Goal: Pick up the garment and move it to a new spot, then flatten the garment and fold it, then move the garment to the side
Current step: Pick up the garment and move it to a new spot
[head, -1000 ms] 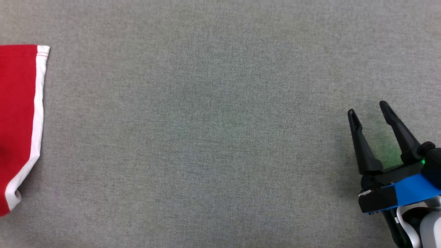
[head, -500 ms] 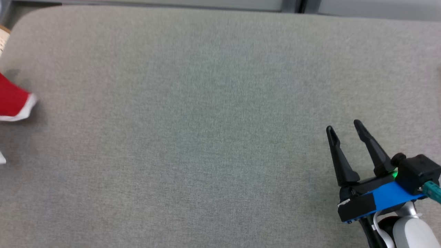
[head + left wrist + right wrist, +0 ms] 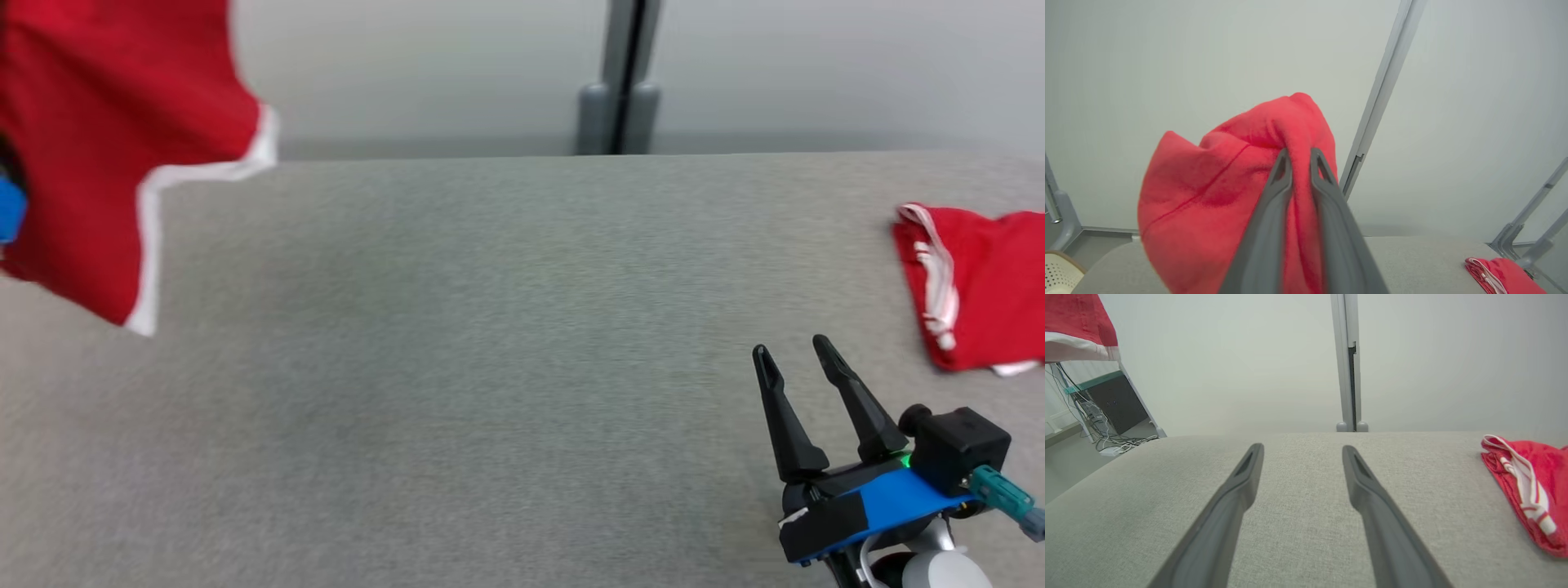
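Observation:
A red garment (image 3: pixel 98 139) with white trim hangs in the air at the upper left of the head view, above the grey cloth-covered table (image 3: pixel 490 367). In the left wrist view my left gripper (image 3: pixel 1300 157) is shut on a bunched fold of this red garment (image 3: pixel 1216 196). A corner of the garment (image 3: pixel 1079 326) also shows at the top left of the right wrist view. My right gripper (image 3: pixel 792 351) stands open over the table's front right, nothing between its fingers (image 3: pixel 1237 490).
A second red piece with white trim (image 3: pixel 971 286) lies folded at the table's right edge, also seen as a red bundle (image 3: pixel 1531 486) right of my right gripper. A grey post (image 3: pixel 620 73) and pale wall stand behind the table. A perforated basket (image 3: pixel 1059 273) sits low left.
The head camera has tilted up, bringing the table's far edge and the wall into view. The red garment has risen off the table and now hangs high at the left.

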You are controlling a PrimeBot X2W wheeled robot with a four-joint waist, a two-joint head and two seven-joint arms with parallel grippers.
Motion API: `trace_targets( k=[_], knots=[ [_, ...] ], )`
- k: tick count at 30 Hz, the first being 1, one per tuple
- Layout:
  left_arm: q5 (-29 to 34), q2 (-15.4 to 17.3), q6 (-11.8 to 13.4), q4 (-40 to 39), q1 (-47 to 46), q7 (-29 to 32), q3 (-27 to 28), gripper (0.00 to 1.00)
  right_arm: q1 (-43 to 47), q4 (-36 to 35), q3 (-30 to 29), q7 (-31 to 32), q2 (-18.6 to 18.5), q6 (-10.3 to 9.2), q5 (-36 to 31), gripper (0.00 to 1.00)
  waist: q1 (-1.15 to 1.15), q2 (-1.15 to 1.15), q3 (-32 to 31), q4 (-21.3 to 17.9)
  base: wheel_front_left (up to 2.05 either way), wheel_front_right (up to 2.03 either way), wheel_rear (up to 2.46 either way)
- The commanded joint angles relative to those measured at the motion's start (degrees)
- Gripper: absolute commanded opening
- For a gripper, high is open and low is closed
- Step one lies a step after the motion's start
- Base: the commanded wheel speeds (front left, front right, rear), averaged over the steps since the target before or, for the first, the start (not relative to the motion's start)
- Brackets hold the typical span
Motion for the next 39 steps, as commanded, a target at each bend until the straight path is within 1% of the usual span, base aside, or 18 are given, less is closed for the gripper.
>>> trace_targets(
  k=[1,4,8,11,12,14,18,23,24,25,26,29,33,35,36,37,38,39],
  knots=[
    [-0.7,-1.4,1.0,-2.9,0.4,1.0,-1.3,0.0,0.8,0.1,0.1,-0.4,0.3,0.01,0.3,1.0,0.01,0.0,-2.0,-4.7,0.0,0.0,0.0],
    [-2.6,-5.2,2.2,-5.7,1.4,1.6,-3.2,0.0,1.3,0.2,0.1,-0.5,0.4,0.01,0.4,1.0,0.01,0.0,-2.3,-8.1,0.0,0.0,0.0],
    [-4.0,-9.3,3.1,-6.0,4.0,1.0,-5.8,0.0,1.6,0.2,0.3,-0.3,0.8,0.02,0.6,1.0,0.01,0.0,-1.8,-12.4,0.0,0.0,0.0],
    [-3.3,-12.3,3.2,-5.1,7.0,-0.7,-8.3,0.0,1.3,0.2,0.7,-0.4,0.9,0.01,0.7,1.0,0.01,0.0,-1.2,-15.6,0.0,0.0,0.0],
    [-2.9,-13.3,2.8,-4.3,8.1,-1.5,-9.4,0.0,1.5,0.2,0.6,-0.5,0.9,0.01,0.8,1.0,0.01,0.0,-1.0,-16.3,0.0,0.0,0.0],
    [-2.2,-15.1,2.4,-1.8,10.4,-3.1,-11.4,0.0,1.4,0.4,0.7,-0.7,1.2,0.02,0.9,1.0,0.01,0.0,-0.6,-18.1,0.0,0.0,0.0],
    [0.6,-17.2,1.2,5.0,13.8,-7.1,-14.8,0.0,0.8,0.7,2.0,-1.1,1.5,0.01,1.4,1.0,0.01,0.0,0.5,-21.2,0.0,0.0,0.0],
    [4.8,-19.4,0.0,15.5,15.5,-11.2,-19.4,0.0,0.4,1.3,2.4,-1.8,1.7,0.02,1.9,1.0,0.01,0.0,1.8,-22.6,0.0,0.0,0.0],
    [5.1,-20.1,-0.5,17.6,15.7,-11.7,-20.3,0.35,0.4,1.4,2.2,-2.0,1.7,0.02,1.9,1.0,0.01,0.0,2.0,-22.5,0.0,0.0,0.0],
    [5.0,-21.0,-1.0,19.4,15.7,-12.5,-20.8,0.98,0.4,1.5,2.1,-2.0,1.6,0.01,1.9,1.0,0.01,0.0,2.1,-22.4,0.0,0.0,0.0],
    [4.7,-21.7,-1.2,21.2,15.6,-13.4,-20.9,1.0,0.3,1.6,1.9,-2.1,1.7,0.02,1.8,1.0,0.01,0.0,2.2,-22.1,0.0,0.0,0.0],
    [5.4,-22.2,-1.9,24.4,15.3,-14.8,-21.9,1.0,0.0,1.6,1.9,-2.0,1.8,0.02,1.7,1.0,0.01,0.0,2.4,-21.5,0.0,0.0,0.0],
    [5.7,-23.8,-3.6,27.0,15.2,-20.1,-22.8,1.0,-0.2,1.6,1.3,-2.3,1.8,0.01,1.5,1.0,0.01,0.0,2.0,-19.4,0.0,0.0,0.0],
    [5.2,-24.1,-4.6,26.4,16.1,-24.9,-22.4,1.0,-0.3,1.7,1.0,-2.3,1.7,0.02,1.2,1.0,0.01,0.0,1.4,-18.2,0.0,0.0,0.0],
    [3.9,-24.5,-5.5,25.4,17.8,-30.0,-21.7,1.0,-0.1,1.6,0.8,-2.1,1.7,0.01,1.1,1.0,0.01,0.0,0.7,-17.1,0.0,0.0,0.0],
    [3.9,-24.5,-5.5,25.4,17.8,-30.0,-21.7,1.0,-0.1,1.6,0.8,-2.1,1.7,0.01,1.1,1.0,0.01,0.0,0.7,-17.1,0.0,0.0,0.0],
    [3.7,-24.6,-6.0,24.6,18.4,-32.7,-21.6,1.0,-0.1,1.5,0.6,-1.9,1.7,0.02,1.0,1.0,0.01,0.0,0.4,-16.4,0.0,0.0,0.0],
    [3.5,-24.6,-6.4,23.4,20.0,-37.6,-21.2,1.0,0.1,1.1,0.4,-1.6,1.4,0.01,0.8,1.0,0.01,0.0,-0.2,-15.1,0.0,0.0,0.0]
  ],
)
